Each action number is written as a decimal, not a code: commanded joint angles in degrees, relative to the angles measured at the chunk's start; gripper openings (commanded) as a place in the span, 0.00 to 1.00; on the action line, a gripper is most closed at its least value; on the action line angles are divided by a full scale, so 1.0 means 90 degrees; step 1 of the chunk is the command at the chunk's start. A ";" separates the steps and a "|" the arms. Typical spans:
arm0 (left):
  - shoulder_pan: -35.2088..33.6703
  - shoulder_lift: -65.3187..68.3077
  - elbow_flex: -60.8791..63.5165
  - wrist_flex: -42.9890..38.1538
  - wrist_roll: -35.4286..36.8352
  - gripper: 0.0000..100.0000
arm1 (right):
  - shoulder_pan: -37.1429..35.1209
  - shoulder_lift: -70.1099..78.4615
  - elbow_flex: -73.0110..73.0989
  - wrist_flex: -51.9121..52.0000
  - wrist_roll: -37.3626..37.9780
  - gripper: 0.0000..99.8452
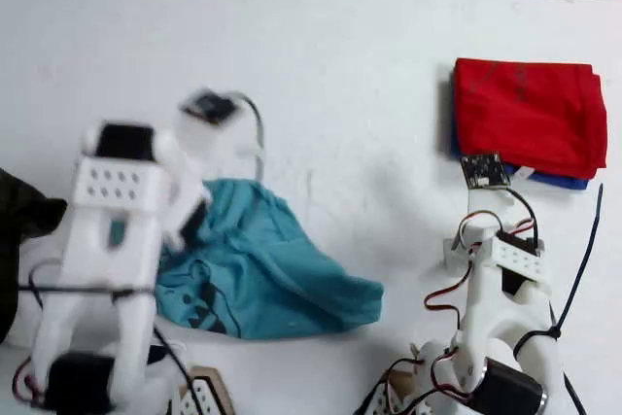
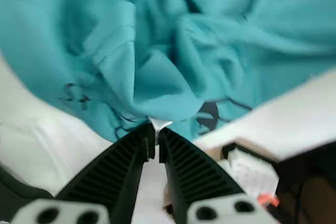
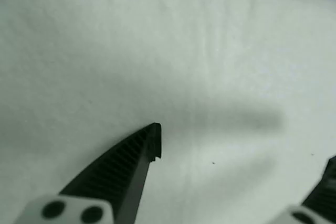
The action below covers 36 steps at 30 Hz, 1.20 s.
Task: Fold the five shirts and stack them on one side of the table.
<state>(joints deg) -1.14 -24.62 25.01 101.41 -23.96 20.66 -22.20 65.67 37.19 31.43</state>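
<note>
Shirt (image 2: 220, 40), teal, sits pinched in left claw (image 2: 156, 129); right claw (image 3: 242, 148) gapes above table (image 3: 157, 35).

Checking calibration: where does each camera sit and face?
High view: fixed above, looking down at table, both arms, teal shirt, red shirt.
Left wrist view: on left arm, facing teal shirt, jaws shut on it.
Right wrist view: on right arm, facing the table, jaws open.
High and left wrist share the teal shirt.
</note>
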 commanded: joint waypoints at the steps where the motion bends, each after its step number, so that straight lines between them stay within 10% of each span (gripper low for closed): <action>1: 0.0352 -0.1016 0.0825 0.0088 -0.1104 0.03 | -0.0054 0.0054 -0.0234 0.0034 -0.0029 0.46; 14: 0.0371 -0.1397 0.0386 0.0029 -0.2198 0.22 | -0.0054 0.0054 -0.0234 0.0034 -0.0029 0.46; 22: 0.0371 -0.1377 0.0503 -0.2061 0.0440 0.21 | -0.0054 0.0054 -0.0234 0.0034 -0.0029 0.46; 36: -0.0205 -0.0293 0.1890 -0.4650 0.1338 0.21 | -0.0054 0.0054 -0.0195 0.0015 -0.0029 0.46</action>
<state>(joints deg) -1.93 -31.47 42.24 60.18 -12.35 20.66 -22.20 65.67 37.19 31.43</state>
